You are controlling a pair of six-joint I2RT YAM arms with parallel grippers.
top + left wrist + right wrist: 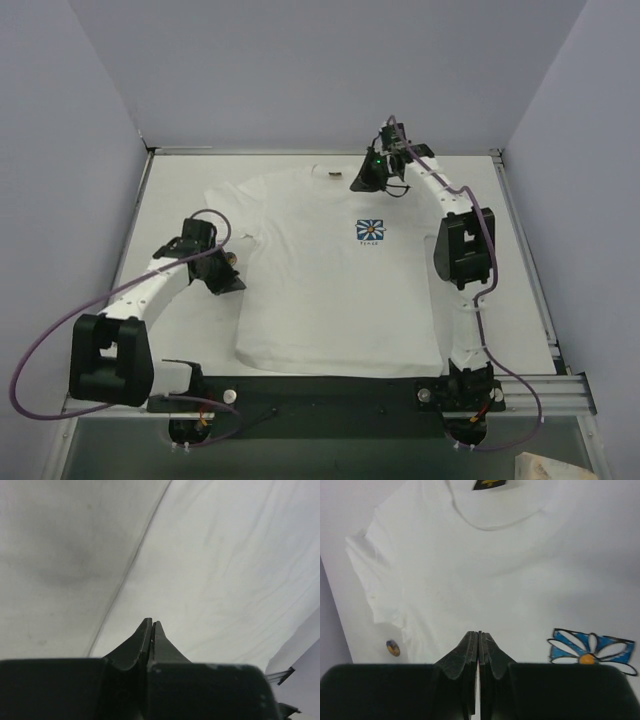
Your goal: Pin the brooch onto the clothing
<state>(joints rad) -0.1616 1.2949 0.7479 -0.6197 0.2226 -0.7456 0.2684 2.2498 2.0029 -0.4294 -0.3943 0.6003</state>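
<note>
The clothing [330,280] is a white T-shirt lying flat on the table, with a blue-and-white flower print [370,232] on its chest and a dark neck label [333,173]. The brooch [393,647], a tiny round disc, lies on the table just off the shirt's left sleeve [375,575]. In the top view the brooch [232,258] sits right beside my left gripper [237,284]. That gripper [152,622] is shut and empty, at the shirt's left edge [125,575]. My right gripper [479,633] is shut and empty above the collar area [355,186], left of the flower print [592,647].
The white table [180,200] is enclosed by pale walls on three sides. A metal rail [540,385] runs along the near edge between the arm bases. The right arm's dark elbow [462,250] hangs over the shirt's right sleeve.
</note>
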